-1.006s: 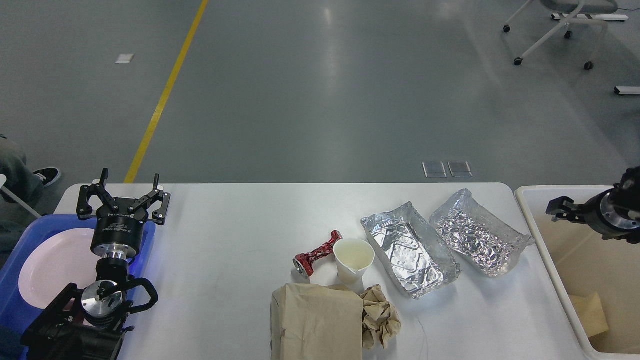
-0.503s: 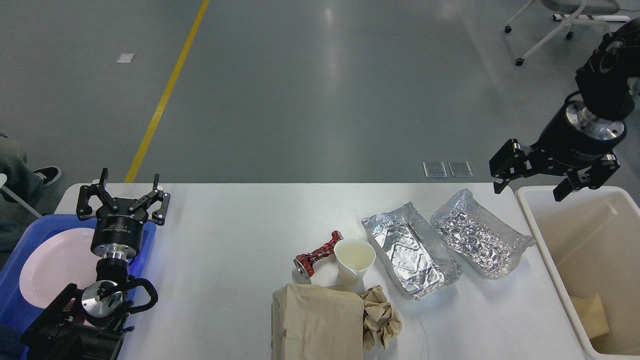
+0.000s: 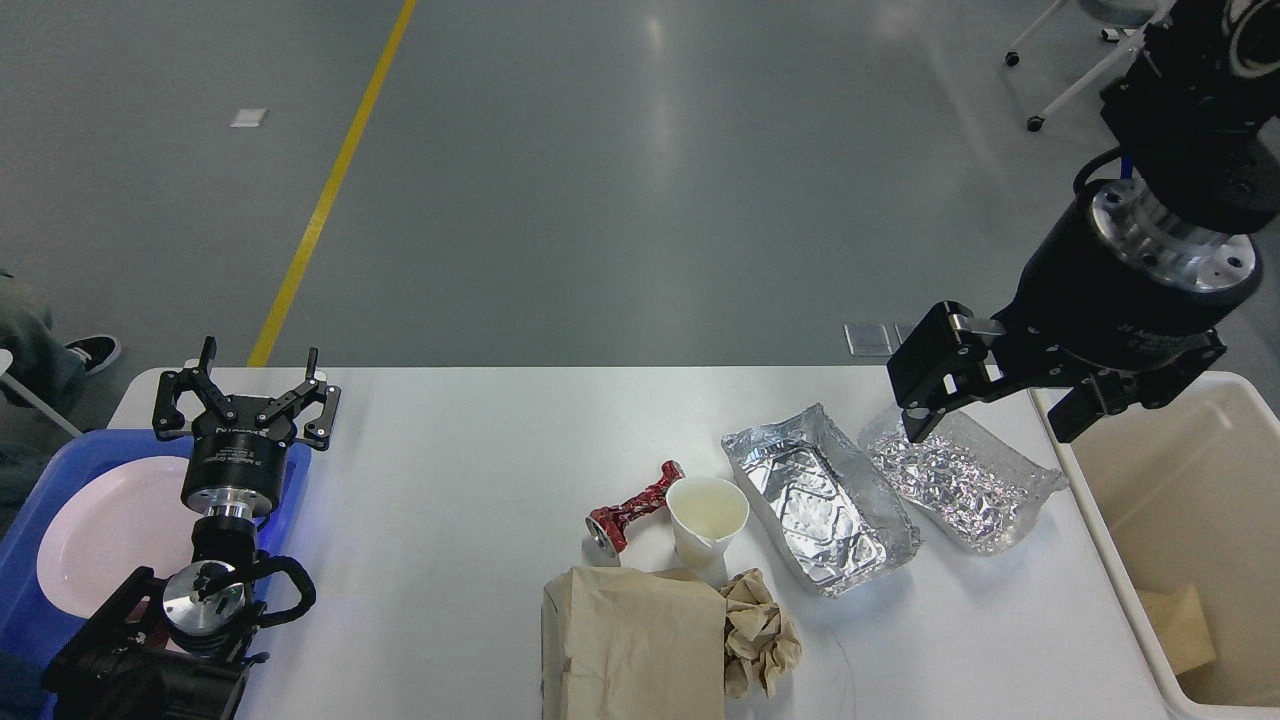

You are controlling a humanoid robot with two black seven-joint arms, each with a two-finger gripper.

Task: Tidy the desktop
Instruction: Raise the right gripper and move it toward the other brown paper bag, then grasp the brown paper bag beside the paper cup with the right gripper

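Note:
The white desktop (image 3: 470, 450) holds a red dumbbell-shaped piece (image 3: 632, 508), a white paper cup (image 3: 707, 518), a brown paper bag (image 3: 630, 645), a crumpled brown paper ball (image 3: 760, 635) and two foil trays (image 3: 815, 500) (image 3: 955, 480). My right gripper (image 3: 990, 415) is open and empty, hanging above the right foil tray. My left gripper (image 3: 245, 385) is open and empty at the far left, over the edge of the blue tray (image 3: 60, 460).
The blue tray holds a white plate (image 3: 110, 530). A cream bin (image 3: 1190, 530) stands right of the table with brown paper (image 3: 1185, 625) inside. A wheeled chair base (image 3: 1100, 60) stands on the grey floor behind.
My right arm has swung up out of the cream bin and moved left, toward the camera, so its open gripper now hangs over the right foil tray. The left arm has not moved.

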